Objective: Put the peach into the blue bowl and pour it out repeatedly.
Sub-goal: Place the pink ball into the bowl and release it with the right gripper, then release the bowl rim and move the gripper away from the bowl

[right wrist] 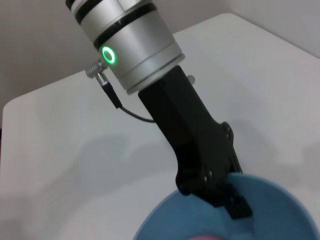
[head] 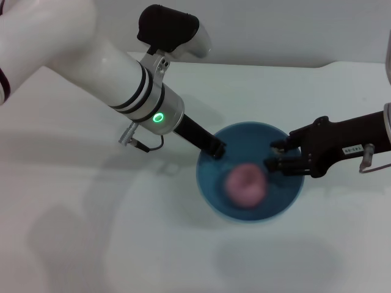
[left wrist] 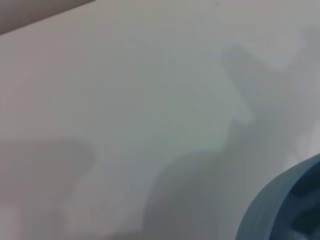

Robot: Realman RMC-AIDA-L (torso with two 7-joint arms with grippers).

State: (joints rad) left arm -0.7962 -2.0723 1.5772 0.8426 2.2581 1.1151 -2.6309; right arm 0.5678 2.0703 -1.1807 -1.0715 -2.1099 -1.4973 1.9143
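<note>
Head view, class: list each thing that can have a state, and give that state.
Dusty-pink round peach: lying inside the bowl.
Glossy sky-blue bowl: upright on the white table.
Left gripper: clamped on the bowl's rim.
Right gripper: open over the bowl, holding nothing.

Item count, head view:

- Bowl: one, blue, on the table, at about 4 o'clock from the view's centre.
- Peach: one, pink, inside the bowl.
- Left gripper: one, at the bowl's 10 o'clock rim.
- Right gripper: one, over the bowl's 2 o'clock rim.
- Arms: two, one per gripper.
- Green ring light: one, on the left wrist.
- Table: one, white.

Total loose objects on the table: two, the bowl and the peach.
</note>
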